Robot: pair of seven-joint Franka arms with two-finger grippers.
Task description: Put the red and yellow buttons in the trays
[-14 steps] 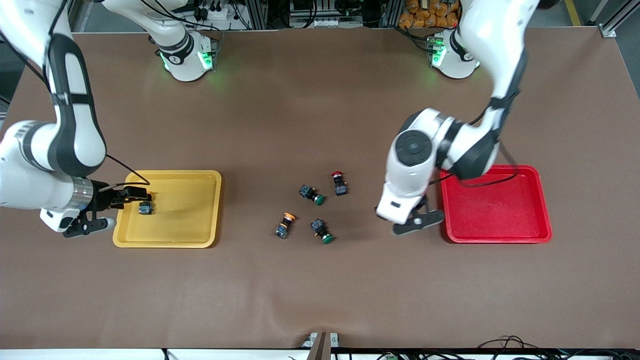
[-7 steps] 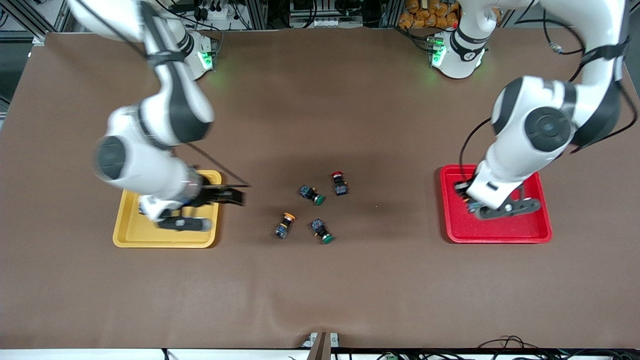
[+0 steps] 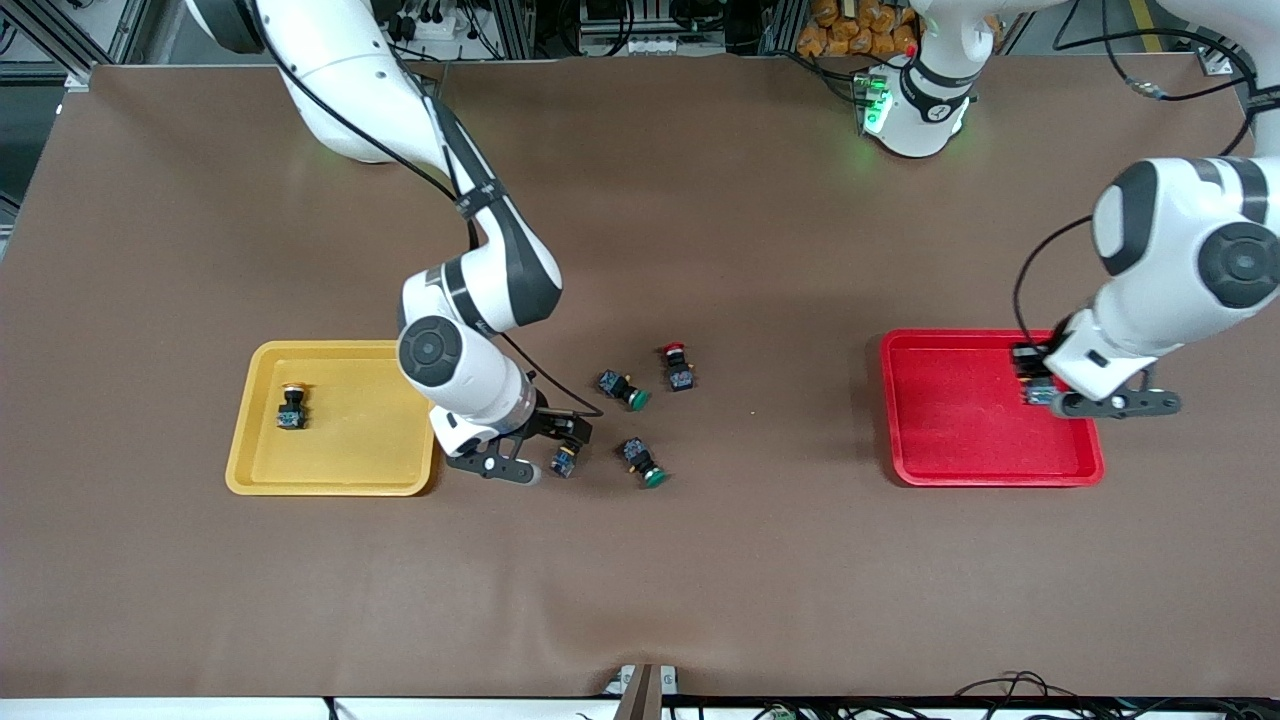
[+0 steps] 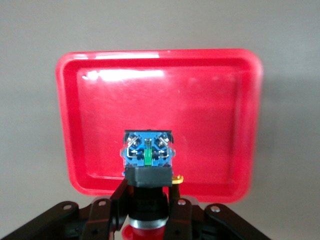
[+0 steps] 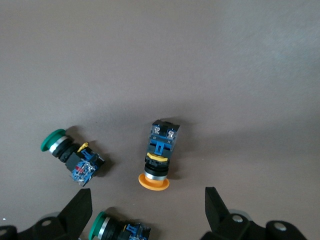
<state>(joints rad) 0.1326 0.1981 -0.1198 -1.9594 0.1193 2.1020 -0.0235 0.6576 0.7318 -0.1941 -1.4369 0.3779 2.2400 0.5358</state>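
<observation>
Since colours get sorted, left gripper over shallow red plastic tray, clenched on red-capped black push-button; right gripper, jaws released, hovers over yellow-capped black button, well apart from tray.

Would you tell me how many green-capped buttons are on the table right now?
2. One green button lies mid-table beside the red-capped one; the other green button lies nearer the front camera. None seems hidden.
</observation>
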